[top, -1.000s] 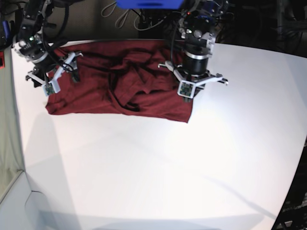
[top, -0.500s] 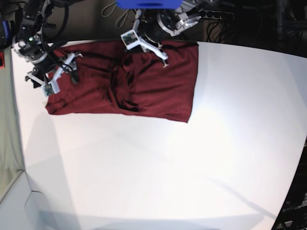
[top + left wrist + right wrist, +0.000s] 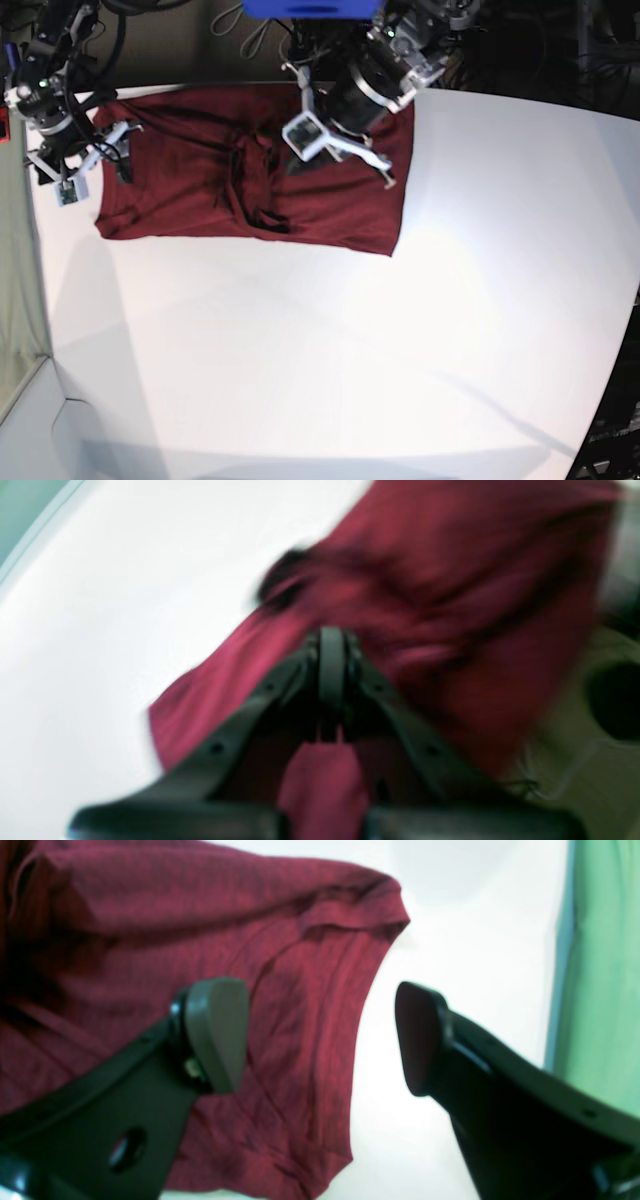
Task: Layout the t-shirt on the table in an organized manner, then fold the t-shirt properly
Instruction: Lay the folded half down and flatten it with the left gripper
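T-shirt (image 3: 250,170) rumpled at table (image 3: 330,350) far edge, mid-layout. Left gripper (image 3: 330,650) shut, empty, hanging above t-shirt. Right gripper (image 3: 320,1040) spread wide, empty, straddling sleeve-side hem, likely poised to grab

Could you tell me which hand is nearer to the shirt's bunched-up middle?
Left. The left hand hangs over the t-shirt beside its bunched middle; the right hand sits at the shirt's far end.
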